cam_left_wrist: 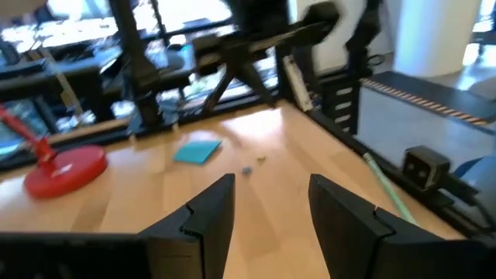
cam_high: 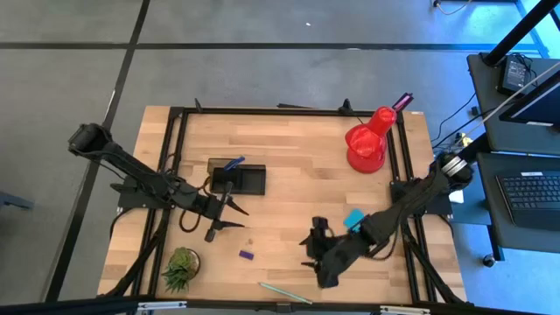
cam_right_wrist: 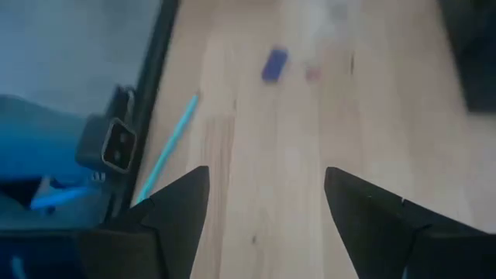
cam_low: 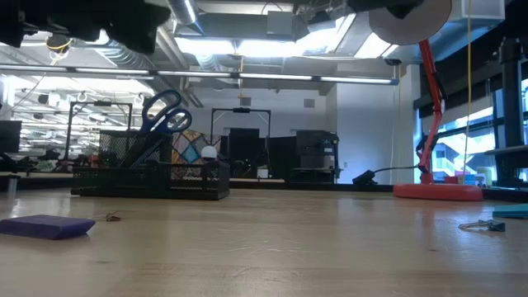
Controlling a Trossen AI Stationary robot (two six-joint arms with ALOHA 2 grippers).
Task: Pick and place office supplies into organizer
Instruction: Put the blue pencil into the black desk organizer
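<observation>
The black organizer (cam_high: 238, 179) sits left of the table's centre, with the blue-handled scissors (cam_high: 233, 164) standing in its cup section (cam_low: 124, 153). My left gripper (cam_high: 238, 217) hovers open just on the near side of the organizer, holding nothing (cam_left_wrist: 271, 194). My right gripper (cam_high: 310, 250) is open over the near middle of the table (cam_right_wrist: 267, 182). The purple block (cam_high: 247, 255) lies flat between the two grippers. A pale pen (cam_high: 284, 293) lies at the near edge. The cyan sticky-note pad (cam_high: 353, 219) lies beside the right arm.
A red desk lamp (cam_high: 367, 144) stands at the far right. A small green potted plant (cam_high: 181, 267) sits at the near left. A small metal bit (cam_low: 483, 224) lies near the cyan pad (cam_low: 511, 212). Bare wood shows around the table's centre (cam_high: 289, 201).
</observation>
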